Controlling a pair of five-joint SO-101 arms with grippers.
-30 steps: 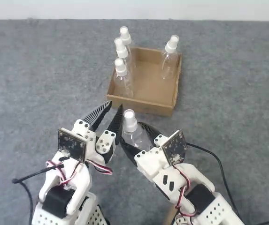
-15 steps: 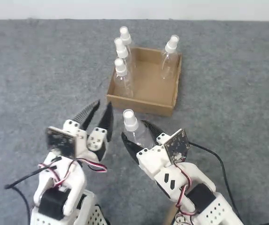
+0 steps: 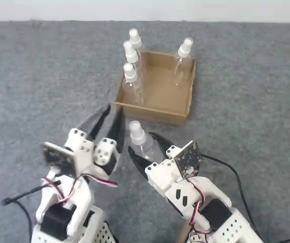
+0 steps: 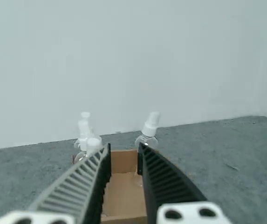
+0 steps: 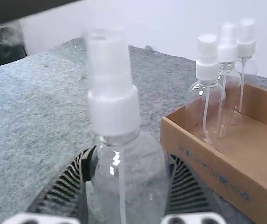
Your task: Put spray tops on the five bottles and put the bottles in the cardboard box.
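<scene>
Grip is the thing to mind at this step. The right gripper (image 5: pixel 128 189) has its jaws closed on the clear body of the fifth bottle (image 5: pixel 126 179), below the white spray top (image 5: pixel 111 100), which is still being tightened. From above, the bottle appears tipped slightly toward the other arm, so I would square it upright before letting go.

Just beside it, the left gripper (image 3: pixel 113 110) holds nothing. Its jaws are a narrow gap apart and point at the near corner of the cardboard box (image 3: pixel 152 114). It is best brought back to the spray top with care, since a swing across would clip the held bottle.

Only tightening the top and then placing seem left to do. The box's near wall stands just beyond the bottle, so the base must be raised above that rim before going forward, not pushed into it.

Inside the box, a row of three bottles (image 3: pixel 132 83) stands along the wall on the left arm's side, and a lone bottle (image 3: pixel 183 63) is in the far corner opposite. All four are capped. The bare cardboard floor between them is the place to aim for. These tall, light bottles would likely topple at a nudge, so lower the bottle straight down the middle. Part the jaws only once the base rests flat, then withdraw upward over the grey worktop (image 3: pixel 43 76).
</scene>
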